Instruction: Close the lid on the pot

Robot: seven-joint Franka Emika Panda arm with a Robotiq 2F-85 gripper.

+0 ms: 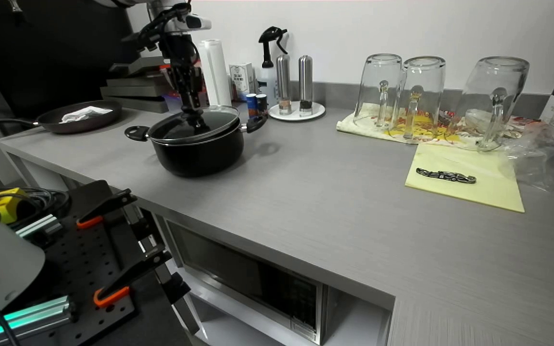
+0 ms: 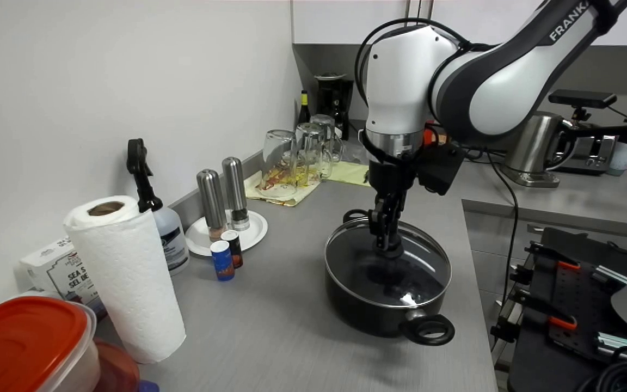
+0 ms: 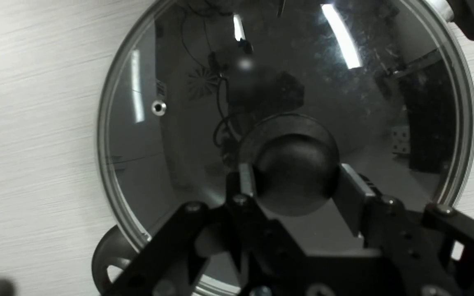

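Counter fills the foreground nearest the lens in an exterior view, a long grey run and the biggest thing I work over. Above it my arm reaches down to the pot, which stands upright near the counter's front edge, one handle out at either side. On or just over the pot lies the lid, about as wide as it and lined up with it. In the wrist view its rim is plain, but an exterior view has it looking a shade high on the right, so I cannot tell whether it sits flush all round. Smaller again is the claw, its pads partway apart, one at each side of the knob; the knob fills the gap, so I read this as a hold on the lid. Smallest, the vent shows as a bright ring in the lid, well apart from the pads.

I take the step in hand to be seating the lid, with only letting go to follow. Next I'd press slowly straight down until the rim meets the pot all round, then spread the pads and rise straight up, since a sideways drag could slide the lid off.
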